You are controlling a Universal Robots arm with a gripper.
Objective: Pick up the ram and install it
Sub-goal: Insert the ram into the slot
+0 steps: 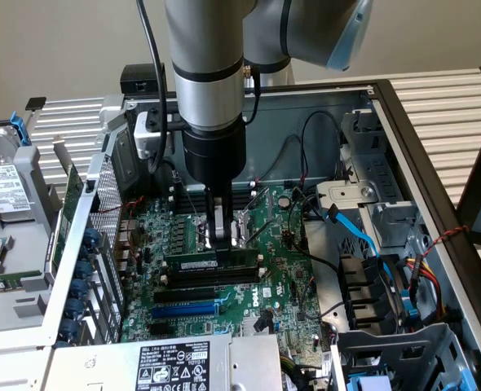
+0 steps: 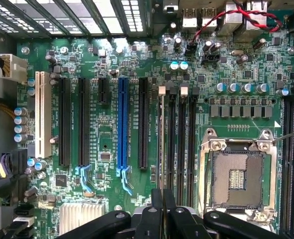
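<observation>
Straight below the gripper (image 1: 222, 247) clenching its top edge, the thin green circuit-board ram stick (image 1: 193, 265) runs lengthwise over the black memory slots (image 1: 204, 279)

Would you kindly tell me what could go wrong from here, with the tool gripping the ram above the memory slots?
1. The ram, pinched in the tool, may tilt and jam if it is not in line with the memory slots.
2. A white end clip might block it if not fully open.
3. The bare processor socket lies beside the slots; a slip could harm it.
</observation>
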